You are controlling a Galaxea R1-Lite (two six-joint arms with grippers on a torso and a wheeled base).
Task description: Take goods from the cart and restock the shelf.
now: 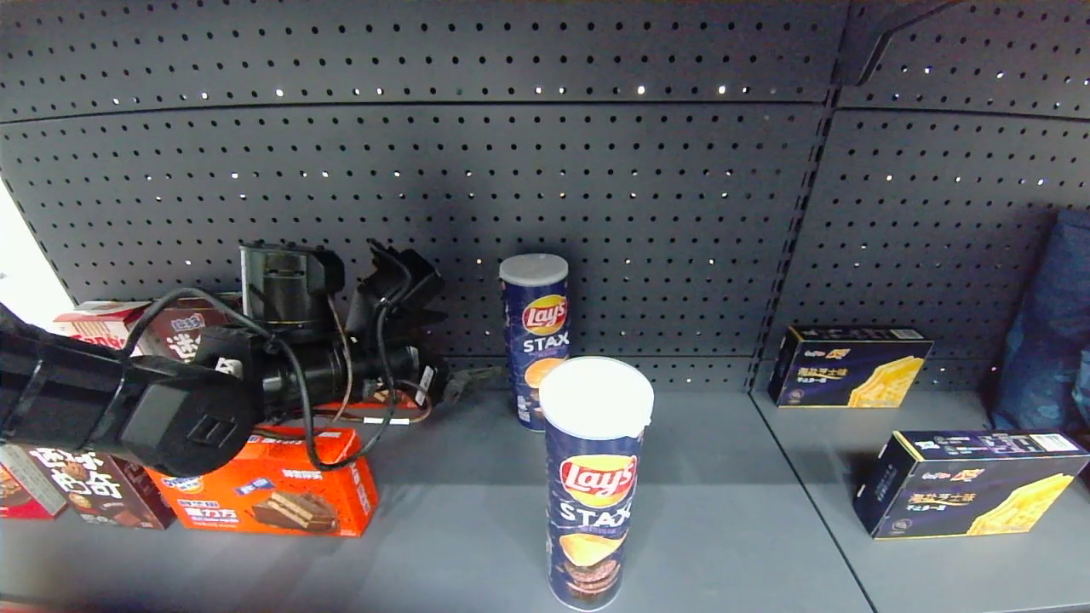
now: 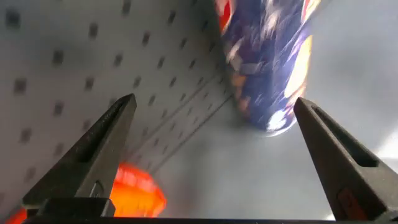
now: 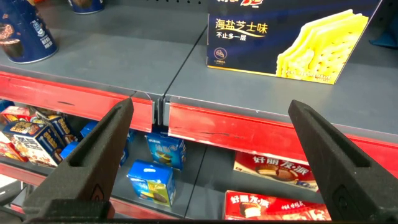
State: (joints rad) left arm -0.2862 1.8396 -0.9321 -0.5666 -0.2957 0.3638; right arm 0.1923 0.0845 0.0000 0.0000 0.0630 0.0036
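Right gripper: the right gripper (image 3: 210, 104) hangs in front of the shelf's red front edge (image 3: 249, 127), its two dark fingers spread wide with nothing between them.
Front can: a tall dark-blue cardboard crisp tube with a white plastic lid (image 1: 596, 485) stands upright near the front of the grey metal shelf deck (image 1: 460, 519).
Orange box: a flat orange cardboard box picturing a chocolate cake slice (image 1: 272, 489) lies at the deck's left, under the left arm, with a brown snack box (image 1: 94, 489) just beside it.
Near navy box: a dark navy cardboard box picturing yellow crackers (image 1: 971, 481) lies on the right-hand deck.
Left gripper: the left gripper (image 2: 214, 102) is held low over the deck near the back, fingers spread apart and clasping nothing.
Rear can: a second dark-blue crisp tube with a grey lid (image 1: 535, 340) stands upright against the back, just beyond the left fingertips and not between them.
Far navy box: a matching navy cracker box (image 1: 847, 366) sits at the rear right, beside a dark-blue bag (image 1: 1052, 323).
Back panel: a dark grey perforated metal panel (image 1: 596, 187) closes the shelf behind.
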